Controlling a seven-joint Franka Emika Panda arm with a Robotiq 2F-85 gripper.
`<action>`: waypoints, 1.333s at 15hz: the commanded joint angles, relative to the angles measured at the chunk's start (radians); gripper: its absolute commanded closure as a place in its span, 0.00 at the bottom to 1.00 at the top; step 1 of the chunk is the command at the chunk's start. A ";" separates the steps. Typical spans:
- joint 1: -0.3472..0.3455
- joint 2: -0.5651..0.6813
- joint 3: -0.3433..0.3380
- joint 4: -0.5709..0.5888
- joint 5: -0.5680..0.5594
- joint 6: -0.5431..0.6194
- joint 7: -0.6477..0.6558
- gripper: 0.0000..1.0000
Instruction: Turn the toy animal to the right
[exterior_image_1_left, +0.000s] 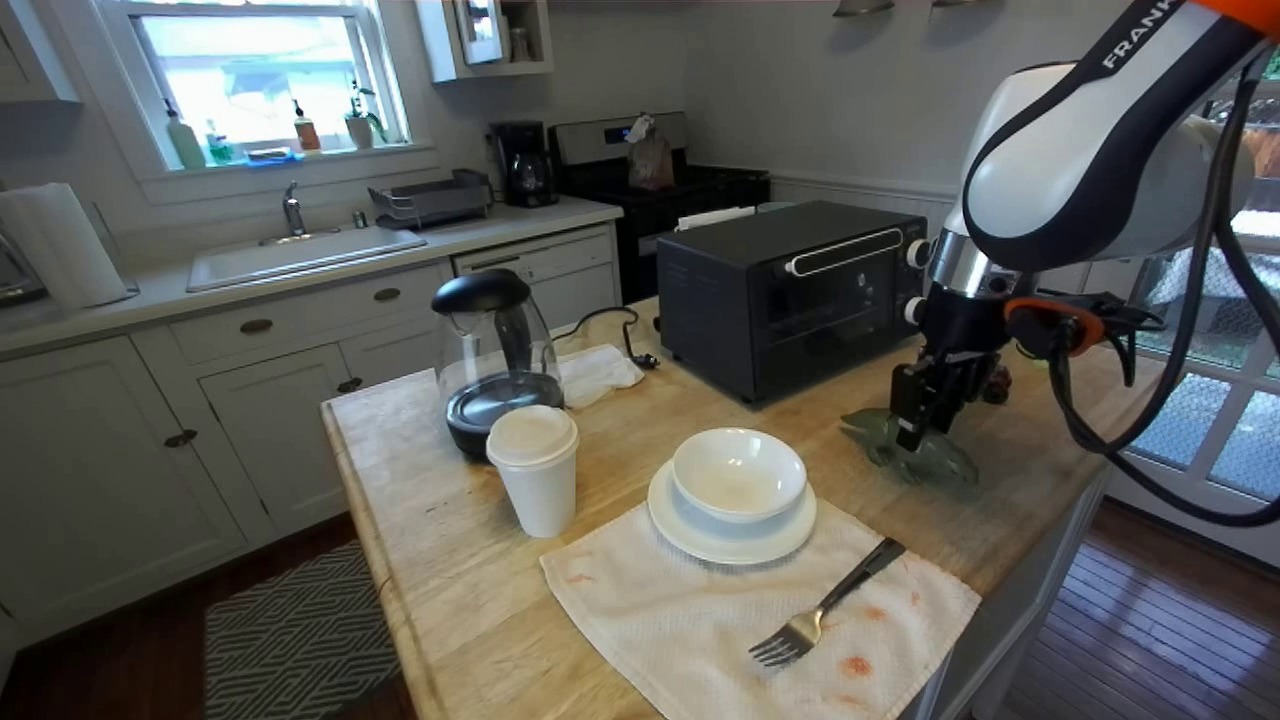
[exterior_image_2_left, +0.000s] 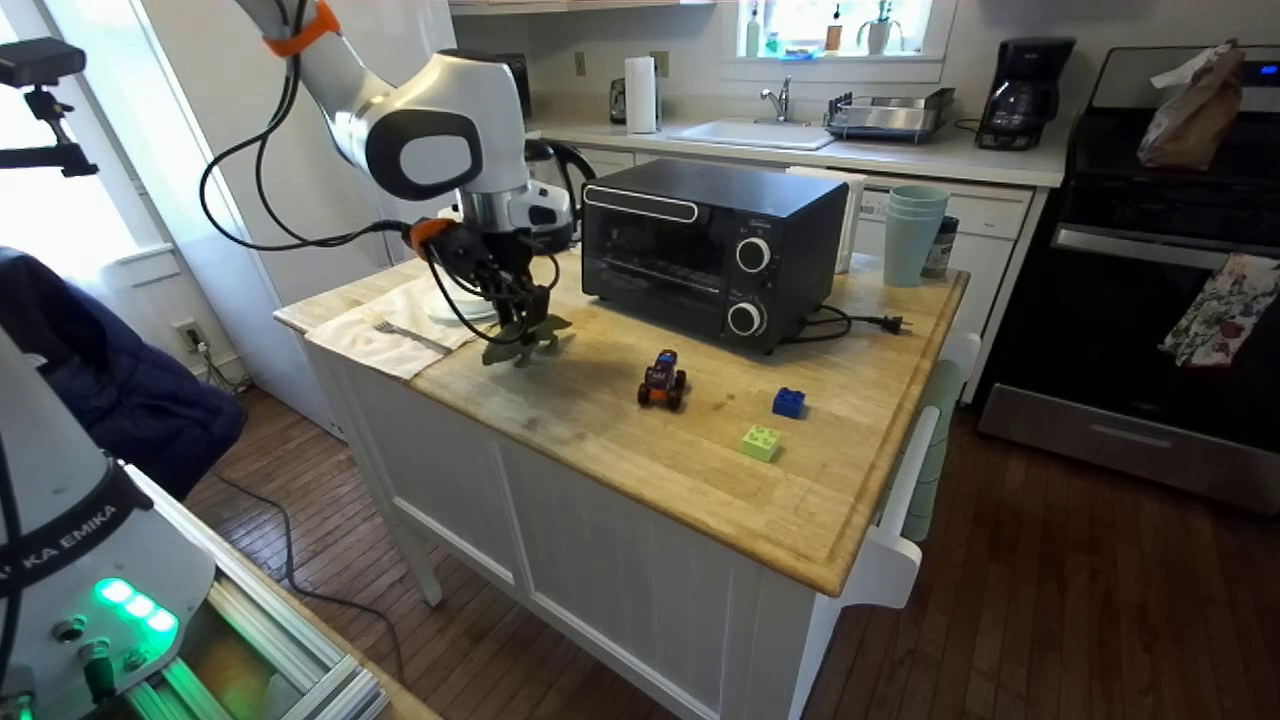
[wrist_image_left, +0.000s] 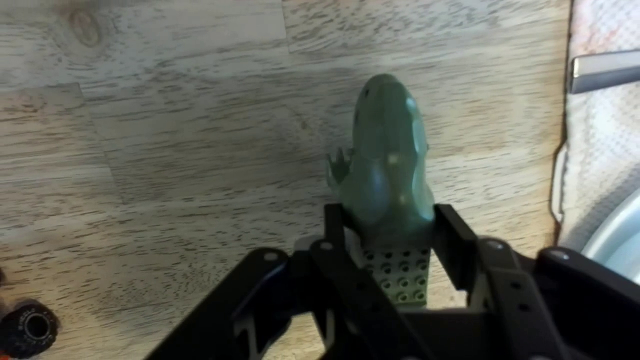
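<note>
"Nearest us, the robot (exterior_image_2_left: 100, 540) has its base well apart from the island (exterior_image_2_left: 590, 430), presumably for reach."

"And the black oven (exterior_image_1_left: 790, 305)?"

"Near the pincer (wrist_image_left: 389, 217), so it needs care there. Off one side of the pincer lies the cloth (exterior_image_1_left: 690, 620), with a plate (exterior_image_1_left: 735, 550) under a bowl (exterior_image_1_left: 740, 470): somebody's place setting, I'd say."

"The toy animal (wrist_image_left: 387, 150)?"

"Between the pincer's fingers (wrist_image_left: 452, 235), down by the island's surface. They're clamped on both flanks, about midway along; across the narrow body, a wrist twist should turn it."

"Lifted?"

"Can't make that out."

"The fork (exterior_image_1_left: 850, 583)?"

"On the cloth, handle toward the pincer. On the pincer's opposite side sits the toy truck (exterior_image_2_left: 662, 380), probably out of the turn's way."
</note>
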 joint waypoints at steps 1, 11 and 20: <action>-0.002 -0.042 -0.011 -0.007 -0.016 0.008 0.110 0.77; -0.011 -0.072 -0.028 -0.013 0.097 0.064 0.393 0.77; -0.028 -0.054 -0.030 -0.011 0.315 0.066 0.491 0.77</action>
